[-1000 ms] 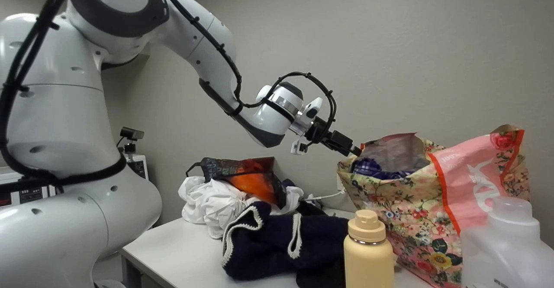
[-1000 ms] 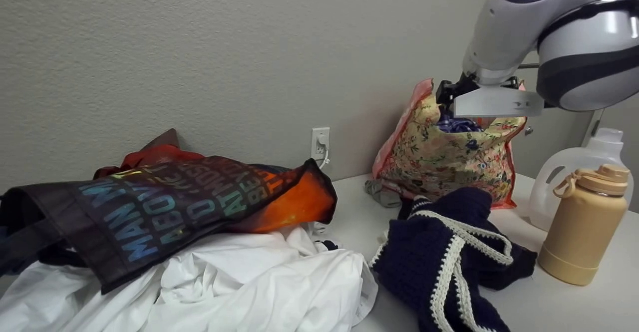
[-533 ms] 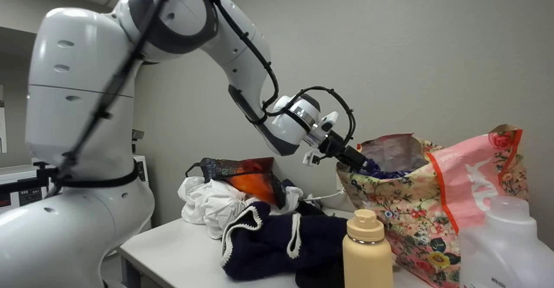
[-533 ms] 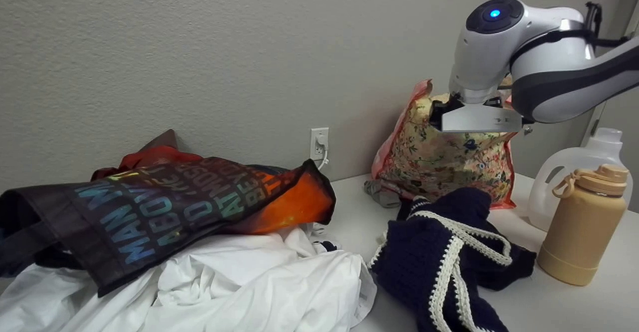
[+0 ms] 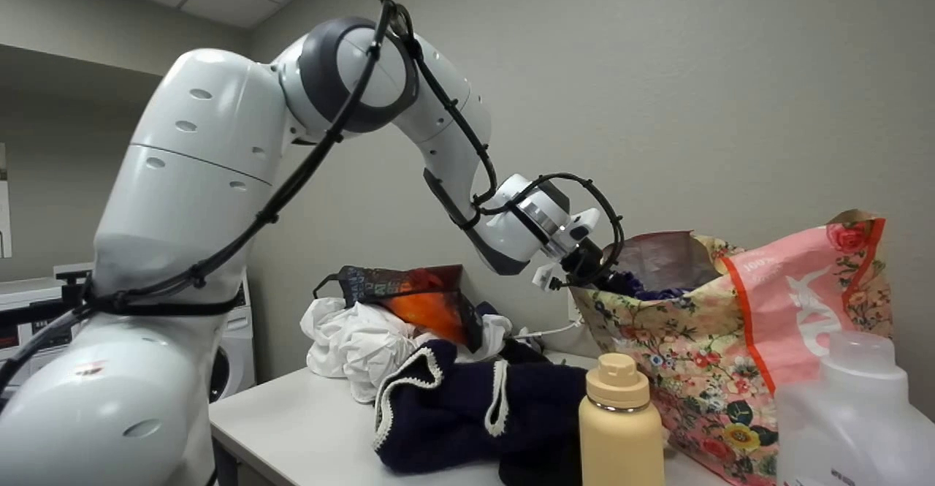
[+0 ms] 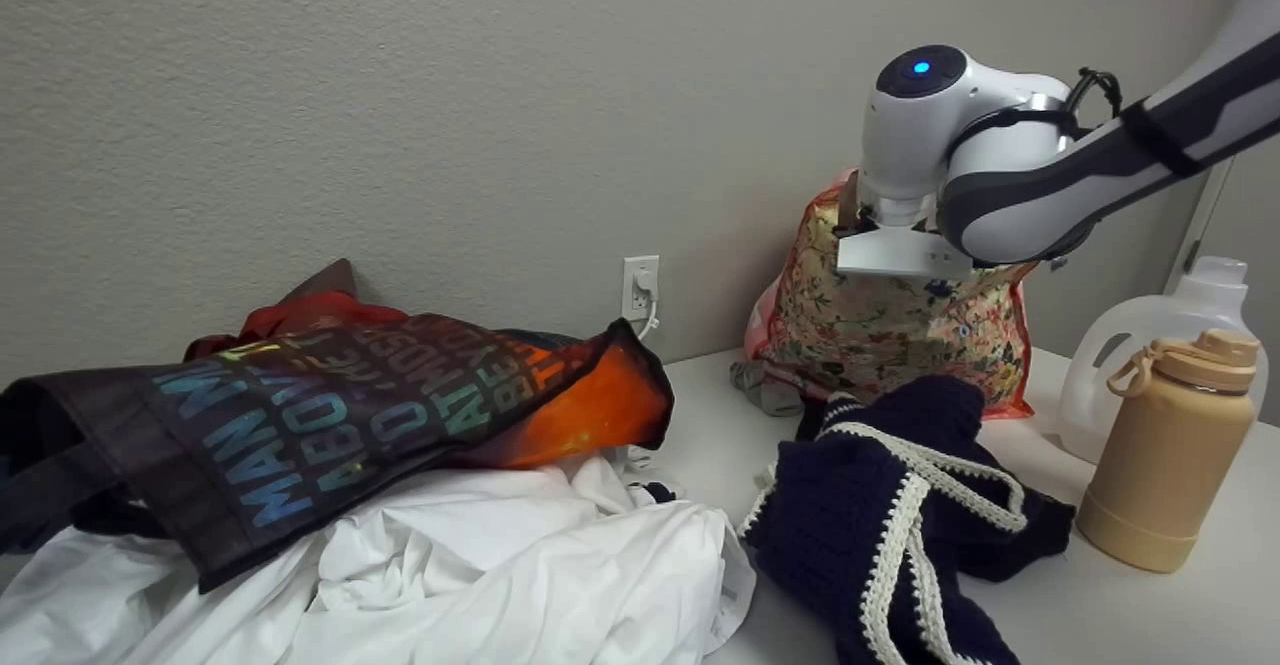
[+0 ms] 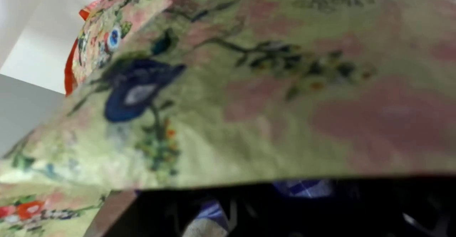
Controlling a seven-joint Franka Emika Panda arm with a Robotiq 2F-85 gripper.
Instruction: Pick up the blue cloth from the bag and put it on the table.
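The floral bag (image 5: 687,347) stands upright at the back of the table (image 5: 299,420). It also shows in an exterior view (image 6: 890,345) and fills most of the wrist view (image 7: 228,123). The blue cloth (image 5: 661,294) lies bunched inside the bag's mouth; small blue checked patches of the cloth (image 7: 308,187) show below the bag's rim in the wrist view. My gripper (image 5: 608,278) points down into the mouth at the near rim, against the cloth. Its fingertips are hidden by the rim and cloth, and dark in the wrist view, so I cannot see whether they hold cloth.
A tan bottle (image 5: 621,427) and a translucent jug (image 5: 847,413) stand in front of the bag. A navy garment (image 5: 475,413) lies beside them. White cloth (image 5: 365,340) with a dark and orange bag (image 5: 431,303) on it lies farther along the table.
My gripper has moved down and forward from above the rim into the bag's mouth. The bag's near rim has shifted slightly. The other things have not moved.
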